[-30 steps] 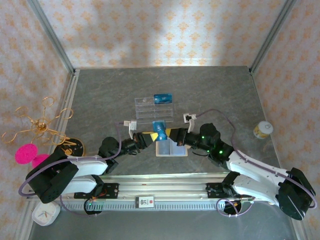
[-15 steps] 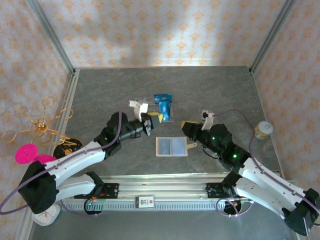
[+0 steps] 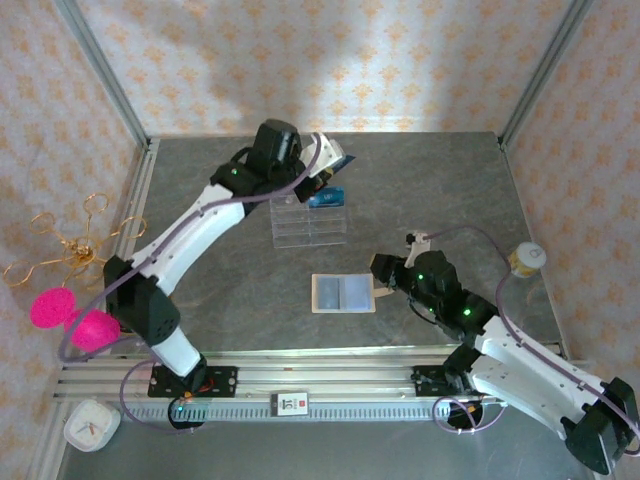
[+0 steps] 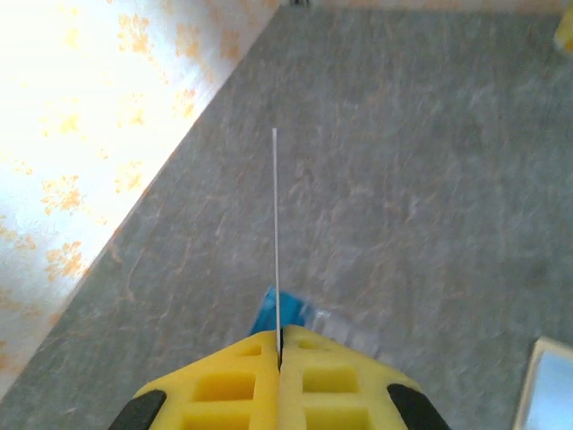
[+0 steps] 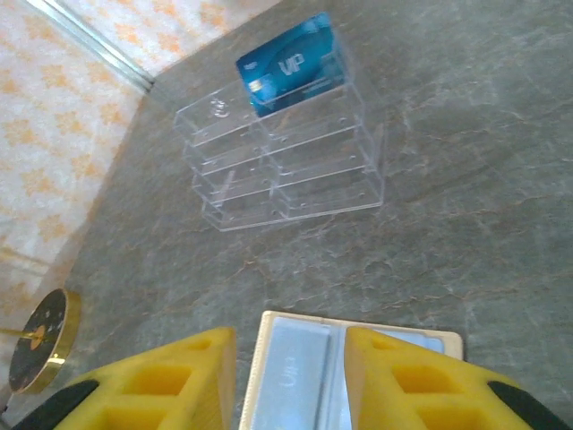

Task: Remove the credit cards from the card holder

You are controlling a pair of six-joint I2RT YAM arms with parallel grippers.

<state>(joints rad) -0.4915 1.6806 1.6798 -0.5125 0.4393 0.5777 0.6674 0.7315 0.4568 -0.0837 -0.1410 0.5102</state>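
One card (image 4: 275, 206), pinched in the left gripper (image 4: 279, 348), has moved up-frame over the tray (image 5: 295, 179); right gripper (image 5: 291, 351) has released the card, jaws apart: drop comes next.

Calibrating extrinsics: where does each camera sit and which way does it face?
Top external: above, behind the bases, looking down on the table; left arm and right arm show.
Left wrist: on the left gripper, facing down-forward; shut on a credit card, edge-on.
Right wrist: low by the card holder, facing the clear tray; open right gripper shows.
Shared: both wrist views catch the tray's blue card.
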